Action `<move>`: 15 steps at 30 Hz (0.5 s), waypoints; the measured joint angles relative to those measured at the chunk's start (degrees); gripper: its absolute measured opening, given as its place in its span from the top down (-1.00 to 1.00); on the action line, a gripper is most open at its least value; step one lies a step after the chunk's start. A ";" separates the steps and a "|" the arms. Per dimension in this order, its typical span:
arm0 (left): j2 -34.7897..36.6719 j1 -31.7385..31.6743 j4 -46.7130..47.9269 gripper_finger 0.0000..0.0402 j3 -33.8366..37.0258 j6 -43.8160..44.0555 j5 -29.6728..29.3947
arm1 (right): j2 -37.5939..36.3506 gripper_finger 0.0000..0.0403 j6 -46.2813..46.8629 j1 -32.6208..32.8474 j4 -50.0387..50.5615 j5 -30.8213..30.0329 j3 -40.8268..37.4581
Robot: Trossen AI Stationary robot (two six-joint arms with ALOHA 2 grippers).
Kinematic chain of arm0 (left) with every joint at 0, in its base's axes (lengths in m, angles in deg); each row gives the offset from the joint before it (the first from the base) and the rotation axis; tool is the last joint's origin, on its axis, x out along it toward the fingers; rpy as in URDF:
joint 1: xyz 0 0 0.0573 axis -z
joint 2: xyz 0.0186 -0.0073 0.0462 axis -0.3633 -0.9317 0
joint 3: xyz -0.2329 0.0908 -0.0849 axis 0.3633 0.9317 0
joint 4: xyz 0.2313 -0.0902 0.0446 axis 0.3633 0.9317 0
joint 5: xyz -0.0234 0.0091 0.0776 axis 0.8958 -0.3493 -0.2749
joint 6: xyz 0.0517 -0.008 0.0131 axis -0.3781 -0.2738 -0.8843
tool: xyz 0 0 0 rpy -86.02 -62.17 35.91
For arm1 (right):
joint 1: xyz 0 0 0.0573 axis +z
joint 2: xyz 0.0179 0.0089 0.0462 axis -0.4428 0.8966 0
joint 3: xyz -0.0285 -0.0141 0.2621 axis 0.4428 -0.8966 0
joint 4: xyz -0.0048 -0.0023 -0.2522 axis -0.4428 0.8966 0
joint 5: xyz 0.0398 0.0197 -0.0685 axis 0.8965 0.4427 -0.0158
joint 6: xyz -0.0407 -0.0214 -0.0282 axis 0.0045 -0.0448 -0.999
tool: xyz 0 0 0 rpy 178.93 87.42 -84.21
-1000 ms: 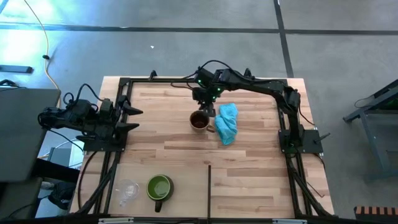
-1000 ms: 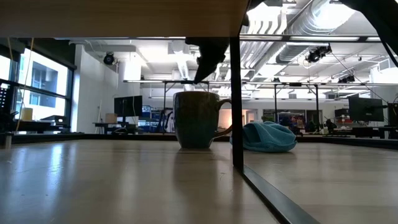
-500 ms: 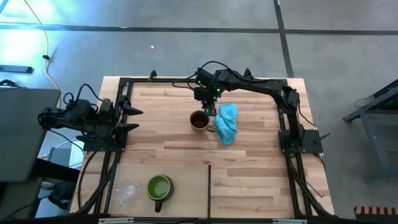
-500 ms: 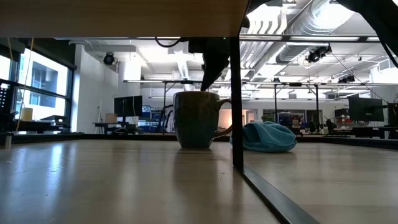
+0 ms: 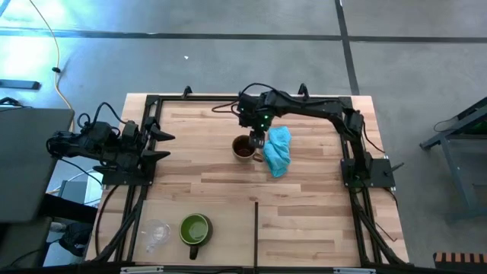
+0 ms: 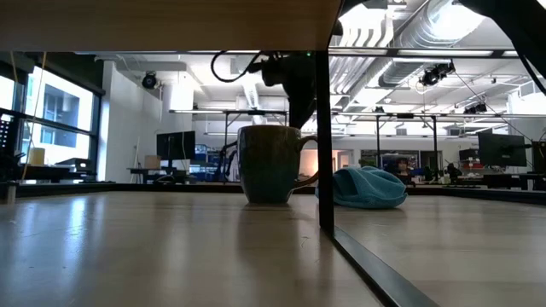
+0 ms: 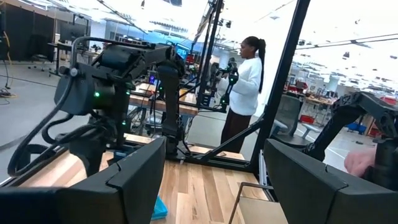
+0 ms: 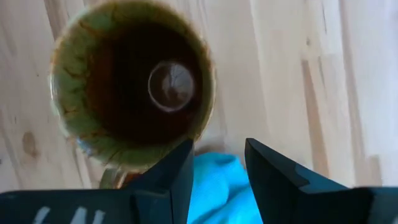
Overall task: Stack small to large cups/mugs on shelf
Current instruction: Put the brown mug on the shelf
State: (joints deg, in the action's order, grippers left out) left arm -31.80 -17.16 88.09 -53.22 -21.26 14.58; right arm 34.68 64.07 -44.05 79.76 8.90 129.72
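Brown glazed mug: brown ceramic mug with handle (image 5: 243, 148), upright on the pale wooden plank table top, toward 12 o'clock of the panel; handle points toward 4 o'clock, at the light-blue crumpled cloth (image 5: 278, 150) just beside it.
Right gripper: right gripper (image 5: 257, 140) hangs above the mug's handle-side rim, fingers parted narrowly, holding nothing; wrist view looks straight down into the mug (image 8: 132, 87), cloth (image 8: 214, 186) under the fingers.
Left gripper: left gripper (image 5: 161, 146) parked at 9 o'clock, fingers spread wide, empty.
Other vessels: green ceramic mug with handle (image 5: 195, 229) and tiny clear see-through cup (image 5: 157, 232) side by side near 7 o'clock, well apart from the brown mug.
Handling (judgement): stiff, fairly heavy, slick glaze, chips if dropped. Pinch the wall at the rim, one finger inside; keep clear of the soft cloth.
Step (judgement): approach to grasp; nothing stacked yet.
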 joint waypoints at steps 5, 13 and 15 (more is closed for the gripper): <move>0.00 0.00 0.04 -0.30 0.00 -0.13 -0.01 | 0.00 0.33 6.10 0.70 0.22 -0.20 0.00; 0.00 0.00 0.65 -0.30 0.00 -0.50 -0.01 | 0.00 0.33 16.07 1.29 -0.01 -0.22 0.00; 0.00 0.00 0.97 -0.30 -0.01 -0.50 -0.01 | 0.00 0.33 18.59 1.41 0.06 -0.22 0.00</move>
State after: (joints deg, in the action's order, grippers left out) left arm -31.80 -17.16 89.06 -53.24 -21.76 14.57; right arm 34.68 82.65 -42.64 79.82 8.68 129.72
